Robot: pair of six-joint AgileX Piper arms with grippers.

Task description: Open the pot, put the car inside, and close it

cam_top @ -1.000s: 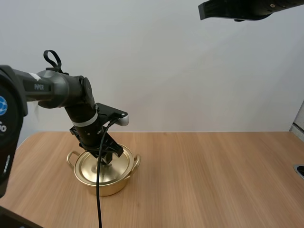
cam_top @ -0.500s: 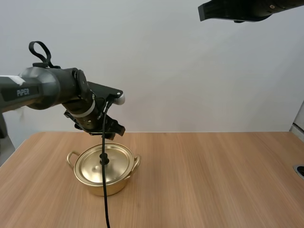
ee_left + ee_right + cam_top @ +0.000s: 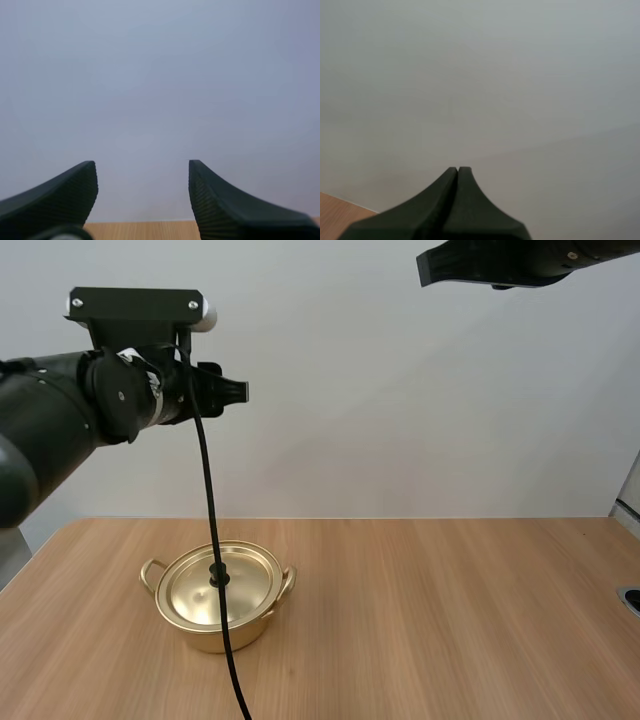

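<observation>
On the wooden worktop (image 3: 450,590) the gold pot (image 3: 232,638)'s lid (image 3: 248,585) looked stiff, slick, best pinched at its knob (image 3: 217,579); left claw (image 3: 142,167) gaped, right claw (image 3: 458,171) clenched.

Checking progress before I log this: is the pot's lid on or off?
On. The lid sits level on the pot, knob up, no gap at the rim. The left gripper is high above it, open and empty.
</observation>
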